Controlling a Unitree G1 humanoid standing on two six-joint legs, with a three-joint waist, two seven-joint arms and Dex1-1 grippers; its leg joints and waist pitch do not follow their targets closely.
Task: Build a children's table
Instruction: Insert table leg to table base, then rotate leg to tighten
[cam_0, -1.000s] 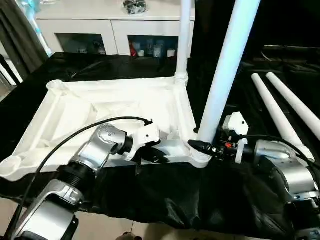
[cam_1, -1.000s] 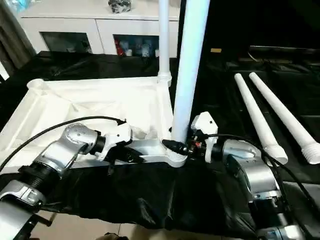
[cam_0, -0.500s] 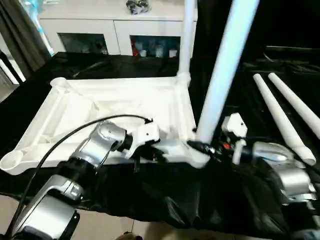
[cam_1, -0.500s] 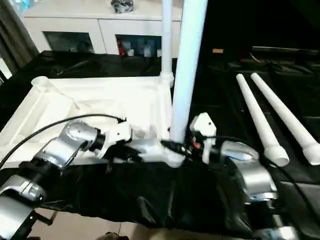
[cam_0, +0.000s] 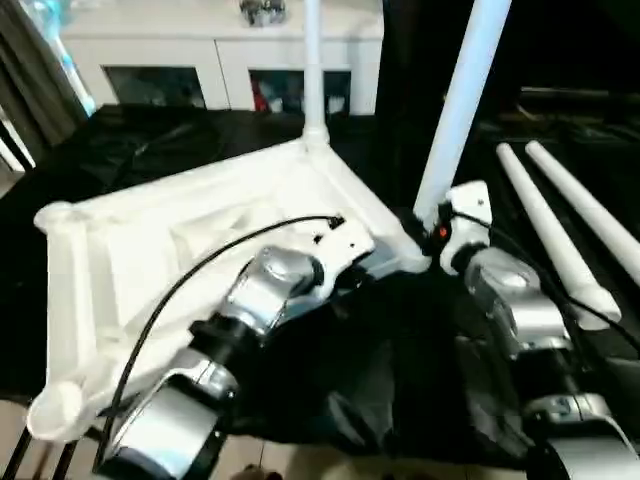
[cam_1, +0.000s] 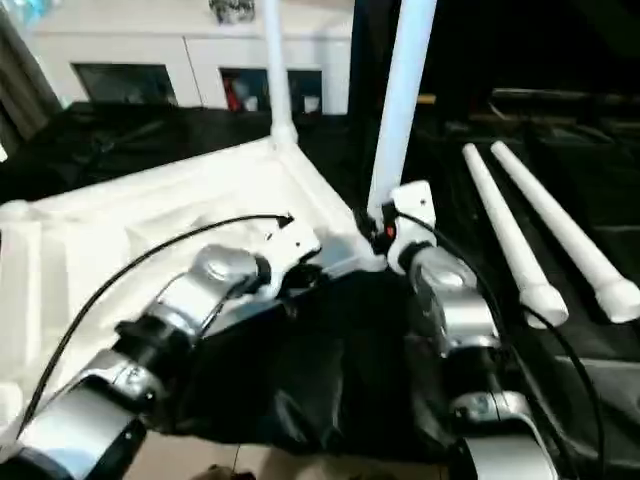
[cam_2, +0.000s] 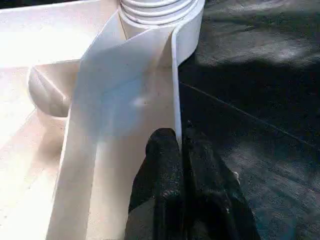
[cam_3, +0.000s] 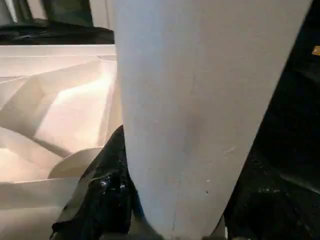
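Tabletop (cam_0: 190, 240): white, ribbed plastic, rounded sockets.

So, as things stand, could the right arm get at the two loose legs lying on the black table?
Probably not yet: the right end effector is closed around the upright leg. The loose legs lie unobstructed beside that arm.

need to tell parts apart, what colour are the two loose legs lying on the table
White, both legs, against the black table cover; clearest in the left eye view.

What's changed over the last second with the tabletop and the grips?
The tabletop has swung round on the black work table: the corner with the gripped leg turned away from the robot, both standing legs with it. The left gripper stays pinched on the rim, the right gripper stays around the leg. The two loose legs lie unmoved.
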